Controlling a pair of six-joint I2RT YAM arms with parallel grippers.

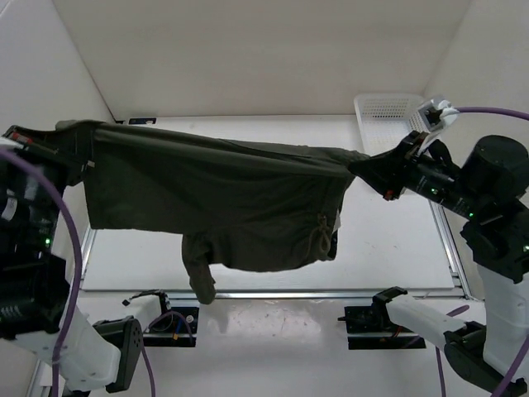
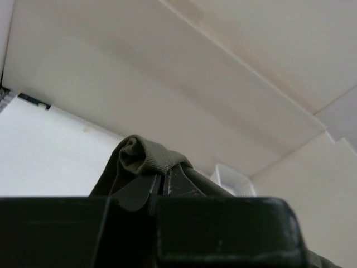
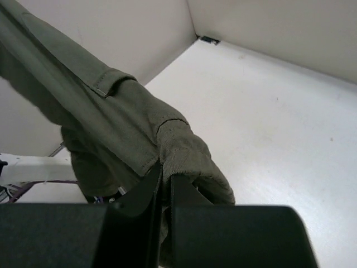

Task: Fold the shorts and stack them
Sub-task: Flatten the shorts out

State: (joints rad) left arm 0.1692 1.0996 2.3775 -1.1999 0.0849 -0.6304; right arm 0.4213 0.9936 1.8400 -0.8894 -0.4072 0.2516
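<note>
The dark olive-green shorts [image 1: 223, 198] hang stretched in the air above the white table, held up by both ends. My left gripper [image 1: 73, 145] is shut on the shorts at the far left; in the left wrist view the hem end of a leg bunches over my left gripper [image 2: 162, 181]. My right gripper [image 1: 369, 168] is shut on the shorts at the right end; its wrist view shows the ribbed cloth [image 3: 187, 156] pinched in my right gripper [image 3: 165, 176]. One leg [image 1: 198, 273] droops lowest near the table's front edge.
A white slotted basket [image 1: 387, 120] stands at the back right corner of the table [image 1: 397, 240]. White walls close in the back and both sides. A metal rail [image 1: 331, 293] runs along the front edge, with the arm bases and cables below it.
</note>
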